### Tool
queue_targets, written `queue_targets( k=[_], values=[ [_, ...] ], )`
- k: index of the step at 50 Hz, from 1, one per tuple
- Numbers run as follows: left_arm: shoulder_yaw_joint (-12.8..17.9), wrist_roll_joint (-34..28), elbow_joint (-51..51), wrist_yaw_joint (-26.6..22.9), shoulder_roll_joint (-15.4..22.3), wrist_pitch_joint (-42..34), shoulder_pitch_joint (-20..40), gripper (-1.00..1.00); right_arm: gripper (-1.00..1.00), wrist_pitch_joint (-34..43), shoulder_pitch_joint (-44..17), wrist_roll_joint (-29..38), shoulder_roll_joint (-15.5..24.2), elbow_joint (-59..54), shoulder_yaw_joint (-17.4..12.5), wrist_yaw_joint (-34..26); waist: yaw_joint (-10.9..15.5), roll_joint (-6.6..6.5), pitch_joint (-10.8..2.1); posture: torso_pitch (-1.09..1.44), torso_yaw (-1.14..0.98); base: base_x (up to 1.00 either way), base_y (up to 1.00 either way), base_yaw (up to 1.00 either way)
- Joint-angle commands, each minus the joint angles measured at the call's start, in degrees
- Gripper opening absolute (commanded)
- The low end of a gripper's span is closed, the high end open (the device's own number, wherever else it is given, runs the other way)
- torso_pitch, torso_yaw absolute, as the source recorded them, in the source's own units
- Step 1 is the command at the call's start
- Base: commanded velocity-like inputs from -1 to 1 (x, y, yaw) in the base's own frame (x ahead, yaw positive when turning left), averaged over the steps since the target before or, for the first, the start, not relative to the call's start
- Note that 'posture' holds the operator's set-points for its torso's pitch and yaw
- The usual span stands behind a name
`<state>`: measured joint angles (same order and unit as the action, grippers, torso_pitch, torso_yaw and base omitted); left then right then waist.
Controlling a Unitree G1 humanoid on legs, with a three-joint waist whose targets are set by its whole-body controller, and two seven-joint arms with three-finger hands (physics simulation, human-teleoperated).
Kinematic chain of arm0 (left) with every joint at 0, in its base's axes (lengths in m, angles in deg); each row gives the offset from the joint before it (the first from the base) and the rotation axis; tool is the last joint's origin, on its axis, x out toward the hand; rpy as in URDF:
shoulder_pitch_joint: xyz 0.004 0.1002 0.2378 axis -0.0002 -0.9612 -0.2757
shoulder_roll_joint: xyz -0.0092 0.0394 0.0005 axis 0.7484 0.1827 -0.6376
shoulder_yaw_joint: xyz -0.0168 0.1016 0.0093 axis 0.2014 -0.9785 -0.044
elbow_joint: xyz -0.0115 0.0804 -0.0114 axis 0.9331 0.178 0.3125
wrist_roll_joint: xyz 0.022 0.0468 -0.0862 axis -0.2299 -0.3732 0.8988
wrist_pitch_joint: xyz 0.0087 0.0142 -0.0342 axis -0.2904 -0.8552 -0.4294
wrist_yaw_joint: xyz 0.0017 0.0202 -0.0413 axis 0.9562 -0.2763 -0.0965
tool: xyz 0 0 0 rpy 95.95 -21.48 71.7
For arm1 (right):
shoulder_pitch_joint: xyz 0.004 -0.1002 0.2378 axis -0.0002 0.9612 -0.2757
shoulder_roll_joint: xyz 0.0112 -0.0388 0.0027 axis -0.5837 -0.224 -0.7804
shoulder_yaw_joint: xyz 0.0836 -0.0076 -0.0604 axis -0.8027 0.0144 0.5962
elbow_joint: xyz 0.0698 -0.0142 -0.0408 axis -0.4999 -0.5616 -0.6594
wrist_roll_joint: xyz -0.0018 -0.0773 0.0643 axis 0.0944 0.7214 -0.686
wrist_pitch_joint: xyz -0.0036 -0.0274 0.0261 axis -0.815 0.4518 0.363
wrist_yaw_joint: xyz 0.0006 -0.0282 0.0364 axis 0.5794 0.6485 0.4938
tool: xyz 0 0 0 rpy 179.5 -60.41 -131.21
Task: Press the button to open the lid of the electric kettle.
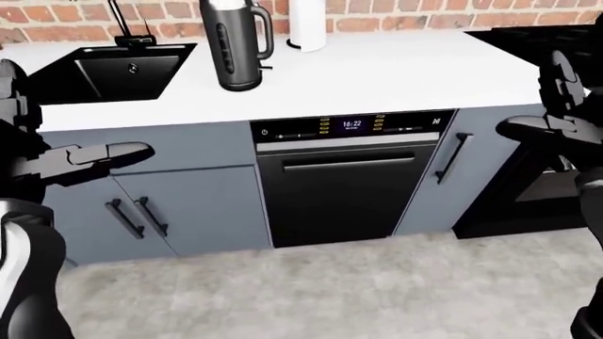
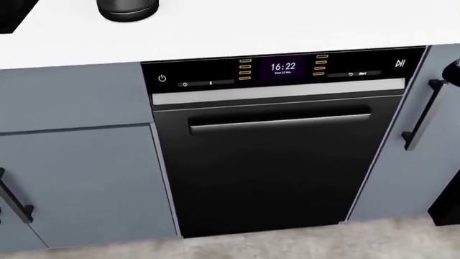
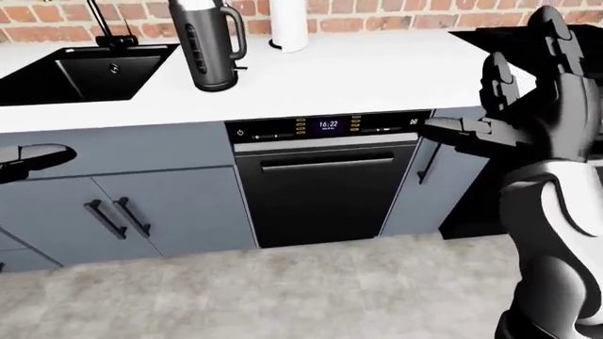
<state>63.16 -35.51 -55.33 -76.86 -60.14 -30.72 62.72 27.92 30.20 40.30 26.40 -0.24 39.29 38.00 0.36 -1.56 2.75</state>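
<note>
Grey speckled floor [image 1: 311,289] fills the bottom of the eye views, and from it rise blue-grey cupboards [image 1: 179,205] and a black dishwasher [image 1: 344,183] with a lit clock panel. Nearest the cameras, the left robot hand [image 1: 99,157] hangs low at the left of the left-eye view, fingers stretched out flat and holding nothing, level with the cupboard fronts and not the worktop. The right robot hand [image 3: 504,106] is raised at the right of the right-eye view, fingers spread and empty, just off the right end of the white desk [image 1: 396,74]. Farther up, the kettle [image 1: 234,44] stands upright on that desk, between the black sink [image 1: 113,70] on its left and a white paper roll [image 1: 306,25] on its right, well forward of the brick wall [image 1: 396,10]; its handle faces right. Both hands are well apart from it, so the reach is not yet begun, and the kettle's top is cut off by the frame, so the button cannot be seen. The main risk, I judge, is that a long reach over the desk from here lands on the kettle's side or handle and not on the button, which could shove or tip the tall, narrow body toward the sink. A sweeping right arm could also knock the paper roll.
</note>
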Motion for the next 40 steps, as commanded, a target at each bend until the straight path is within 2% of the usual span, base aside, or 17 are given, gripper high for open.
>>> queue_targets(
  k=[1,5,7,8,10,13,16,18,20,21,22,25,28,33,34,36,40],
  values=[
    [0.2,0.2,-2.0,-0.2,0.9,2.0,1.4,1.00,1.00,-2.2,-1.5,0.2,1.4,1.6,-1.7,0.2,-0.2,0.12,-1.03,0.00,0.00,0.09,0.10,0.00],
    [0.1,0.2,-2.0,-0.1,1.0,1.9,1.6,1.00,1.00,-2.2,-1.5,0.1,1.4,1.5,-1.6,0.3,-0.1,2.74,-0.63,0.00,0.00,0.07,0.10,0.00],
    [0.1,0.2,-2.0,-0.1,1.0,1.9,1.6,1.00,1.00,-2.2,-1.6,0.1,1.5,1.5,-1.6,0.3,0.1,5.92,-1.21,0.00,0.00,0.07,0.11,0.00],
    [0.0,0.2,-2.0,-0.1,0.9,2.0,1.5,1.00,1.00,-2.2,-1.6,0.0,1.5,1.4,-1.7,0.4,-0.3,4.36,-0.84,0.00,0.00,0.06,0.10,0.00],
    [0.0,0.2,-2.0,-0.1,0.9,2.0,1.5,1.00,1.00,-2.2,-1.5,0.0,1.5,1.5,-1.6,0.4,-0.3,4.93,-0.81,0.00,0.00,0.07,0.11,0.00],
    [0.1,0.2,-2.0,-0.2,1.0,2.0,1.5,1.00,1.00,-2.2,-1.6,0.0,1.6,1.5,-1.6,0.4,-0.4,3.77,-1.12,0.00,0.00,0.08,0.10,0.00],
    [0.1,0.1,-1.9,-0.2,1.0,2.1,1.4,1.00,1.00,-2.2,-1.6,-0.1,1.6,1.6,-1.6,0.4,-0.5,1.96,-0.33,0.00,0.00,0.08,0.10,0.00],
    [0.1,0.1,-1.9,-0.2,0.9,2.1,1.4,1.00,1.00,-2.3,-1.5,0.0,1.6,1.5,-1.6,0.3,-0.8,-0.02,-0.47,0.00,0.00,0.07,0.11,0.00],
    [0.2,0.2,-2.0,-0.2,1.0,2.0,1.4,1.00,1.00,-2.2,-1.5,0.0,1.5,1.6,-1.5,0.3,-0.8,-4.20,-1.79,0.00,0.00,0.08,0.10,0.00],
    [0.2,0.2,-2.0,-0.2,1.0,2.0,1.4,1.00,1.00,-2.2,-1.4,0.0,1.5,1.7,-1.5,0.3,-0.3,-1.38,-1.09,0.00,0.00,0.08,0.10,0.00],
    [0.2,0.2,-2.0,-0.2,1.0,2.1,1.3,1.00,1.00,-2.3,-1.4,0.0,1.5,1.6,-1.5,0.3,-0.5,-2.36,-0.95,0.00,0.00,0.07,0.10,0.00],
    [0.2,0.1,-2.0,-0.2,0.9,2.1,1.3,1.00,1.00,-2.2,-1.4,0.0,1.4,1.7,-1.6,0.2,-0.2,-0.88,-1.43,0.00,0.00,0.08,0.11,0.00],
    [0.3,0.3,-2.1,-0.2,1.0,1.9,1.3,1.00,1.00,-2.2,-1.3,0.0,1.4,1.8,-1.6,0.1,-0.1,0.84,-0.73,0.00,0.00,0.08,0.11,0.00],
    [0.5,0.5,-2.2,-0.2,1.1,1.7,1.4,1.00,1.00,-2.1,-1.4,-0.1,1.5,1.8,-1.7,0.2,0.1,6.17,-0.98,0.00,0.00,0.07,0.12,0.00],
    [0.5,0.5,-2.3,-0.2,1.1,1.6,1.4,1.00,1.00,-2.2,-1.3,-0.1,1.5,1.8,-1.6,0.2,-0.5,3.97,-0.63,0.00,0.00,0.07,0.12,0.00],
    [0.6,0.6,-2.3,-0.2,1.2,1.6,1.4,1.00,1.00,-2.1,-1.3,-0.1,1.4,1.9,-1.6,0.2,-0.3,5.00,-1.09,0.00,0.00,0.07,0.12,0.00],
    [0.7,0.7,-2.3,-0.1,1.4,1.6,1.4,1.00,1.00,-2.1,-1.3,-0.1,1.5,1.9,-1.6,0.1,-0.4,3.17,-0.75,0.00,0.00,0.08,0.13,0.00]
  ],
)
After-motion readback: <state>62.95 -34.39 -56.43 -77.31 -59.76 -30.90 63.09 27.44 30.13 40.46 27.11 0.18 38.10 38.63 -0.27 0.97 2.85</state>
